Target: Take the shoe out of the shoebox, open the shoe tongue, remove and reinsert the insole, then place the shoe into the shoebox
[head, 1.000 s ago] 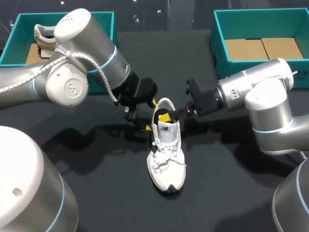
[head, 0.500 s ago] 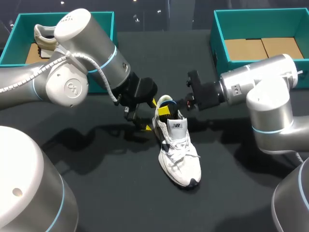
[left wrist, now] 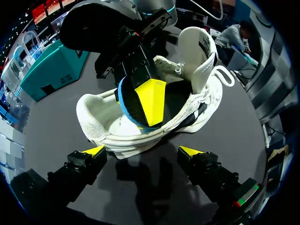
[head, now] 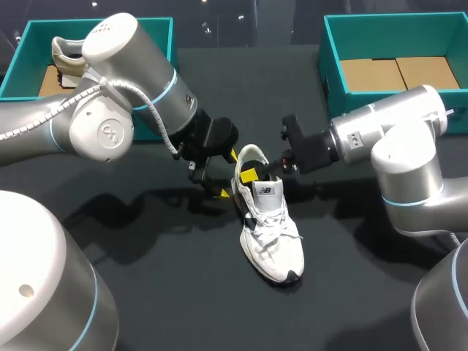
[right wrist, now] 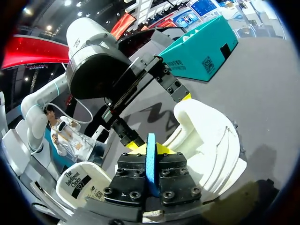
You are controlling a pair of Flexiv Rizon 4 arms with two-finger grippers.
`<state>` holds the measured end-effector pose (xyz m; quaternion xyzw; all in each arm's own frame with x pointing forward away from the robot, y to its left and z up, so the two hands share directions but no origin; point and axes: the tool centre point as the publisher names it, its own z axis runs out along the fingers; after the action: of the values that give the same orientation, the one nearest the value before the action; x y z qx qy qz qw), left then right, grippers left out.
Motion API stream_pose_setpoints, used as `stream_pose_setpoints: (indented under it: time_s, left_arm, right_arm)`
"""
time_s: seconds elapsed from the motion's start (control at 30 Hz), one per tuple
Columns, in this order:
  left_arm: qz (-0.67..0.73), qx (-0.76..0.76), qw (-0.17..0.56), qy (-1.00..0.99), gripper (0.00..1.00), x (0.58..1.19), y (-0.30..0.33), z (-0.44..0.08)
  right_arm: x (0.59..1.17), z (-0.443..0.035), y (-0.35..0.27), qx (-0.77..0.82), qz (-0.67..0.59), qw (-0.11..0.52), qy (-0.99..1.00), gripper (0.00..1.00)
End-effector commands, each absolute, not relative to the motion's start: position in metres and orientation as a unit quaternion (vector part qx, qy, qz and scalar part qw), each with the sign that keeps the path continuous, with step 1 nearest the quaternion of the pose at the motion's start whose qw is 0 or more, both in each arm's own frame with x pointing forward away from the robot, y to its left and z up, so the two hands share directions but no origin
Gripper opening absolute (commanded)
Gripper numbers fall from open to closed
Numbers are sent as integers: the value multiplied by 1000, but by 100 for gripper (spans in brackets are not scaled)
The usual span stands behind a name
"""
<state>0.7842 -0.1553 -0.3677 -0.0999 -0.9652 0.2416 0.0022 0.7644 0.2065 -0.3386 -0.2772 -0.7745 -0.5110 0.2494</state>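
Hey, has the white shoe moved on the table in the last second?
Yes. The shoe pivoted at its heel, toe swinging toward the side of the right shoebox.

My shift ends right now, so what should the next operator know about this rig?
Left tool: open, at the heel of the shoe, not gripping.
Right tool: shut on the insole, heel end lifted, the rest inside the shoe.
Shoe: on the table between the left shoebox and right shoebox, tongue raised.
Done: shoe out, tongue open.
To do: free the insole, reinsert it, box the shoe.
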Motion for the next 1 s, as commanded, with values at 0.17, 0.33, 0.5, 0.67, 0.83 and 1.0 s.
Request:
stream_pose_setpoints:
  time_s: [0.17,0.33,0.5,0.67,0.83,1.0]
  left_arm:
    - [242,-100,2,-965,100,784,-156,-369]
    - [242,-101,1,-965,100,784,-155,-368]
    - [242,-103,-1,-965,100,783,-151,-365]
    - [245,-105,-1,-964,100,782,-148,-362]
    - [247,-112,-3,-963,100,780,-143,-355]
    - [244,-117,-5,-963,100,778,-133,-348]
  right_arm:
    - [756,-316,206,-265,-523,205,-783,45]
    - [755,-310,204,-263,-519,192,-791,47]
    - [755,-305,199,-265,-518,177,-794,60]
    - [758,-301,194,-269,-514,164,-798,64]
    - [766,-300,185,-282,-506,152,-801,65]
    - [774,-301,172,-301,-499,149,-799,66]
